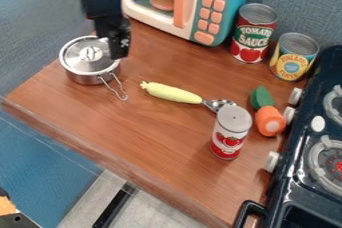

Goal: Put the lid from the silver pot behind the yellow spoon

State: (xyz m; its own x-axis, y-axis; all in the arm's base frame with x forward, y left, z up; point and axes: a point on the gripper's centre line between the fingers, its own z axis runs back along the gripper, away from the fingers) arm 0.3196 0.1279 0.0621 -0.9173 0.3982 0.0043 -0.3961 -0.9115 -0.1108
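The black gripper (115, 47) hangs at the upper left, over the right side of the silver pot; how its fingers stand I cannot make out. The silver pot (87, 78) stands near the table's left corner, its wire handle pointing toward the lower right. On top of it lies the round silver lid (85, 63) with a small knob, partly covered by the gripper at its right edge. A spoon with a yellow handle (172, 93) lies mid-table, its metal end pointing right, close to a red and white can.
A teal and white toy microwave (217, 7) stands at the back. Two cans, one tomato (252, 34) and one pineapple (294, 57), are at the back right. The red and white can (231, 132), a toy carrot (269, 121) and the dark stove (300, 172) are at right.
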